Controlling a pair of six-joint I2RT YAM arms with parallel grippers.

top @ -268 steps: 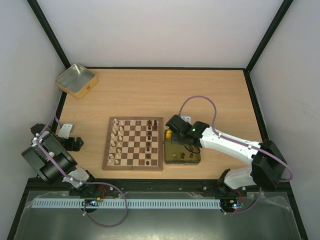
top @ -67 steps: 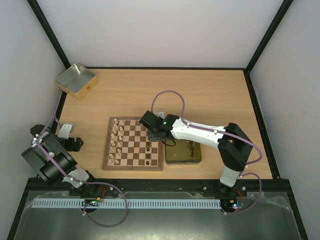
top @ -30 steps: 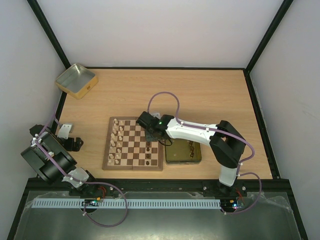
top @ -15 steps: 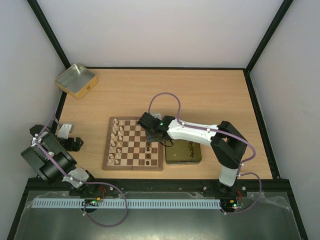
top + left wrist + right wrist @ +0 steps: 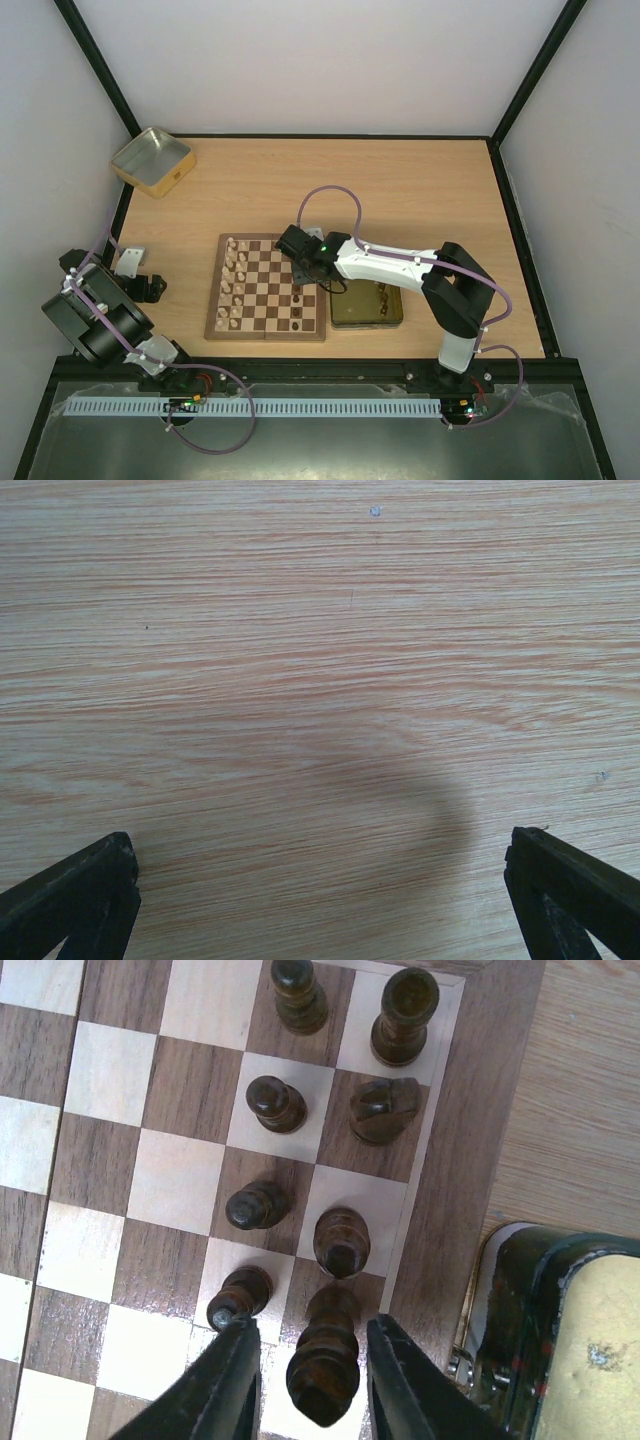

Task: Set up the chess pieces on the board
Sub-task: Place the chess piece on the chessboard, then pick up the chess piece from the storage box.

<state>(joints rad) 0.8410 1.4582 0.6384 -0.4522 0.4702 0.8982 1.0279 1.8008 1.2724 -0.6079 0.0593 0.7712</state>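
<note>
Where the overhead camera looks down, the right arm stretches across to the right-hand edge of the board (image 5: 262, 290), its right tool (image 5: 305, 265) low over the dark ranks there. Pale chess pieces (image 5: 232, 265) line the opposite, left edge. Just beside the board's right rim sits a yellow-gold tin (image 5: 368, 305) with a few dark figures inside. A golden tin (image 5: 152, 160) stands well apart at the far left corner of the desk (image 5: 420, 190). The left arm sits folded by its base.

From the left wrist, the left tool (image 5: 320, 845) is spread wide over bare desk, holding nothing.

From the right wrist, the fingers (image 5: 235, 1380) stand narrowly apart on either side of a tall dark piece (image 5: 325, 1355) on an edge-column square. A sliver of board shows on each side, so I judge it is not clamped. 7 more dark pieces (image 5: 275, 1103) crowd the squares beyond. They look light, rigid, smooth and top-heavy. I would pinch one gently at the waist below the head, clear of neighbours that would topple at a nudge
</note>
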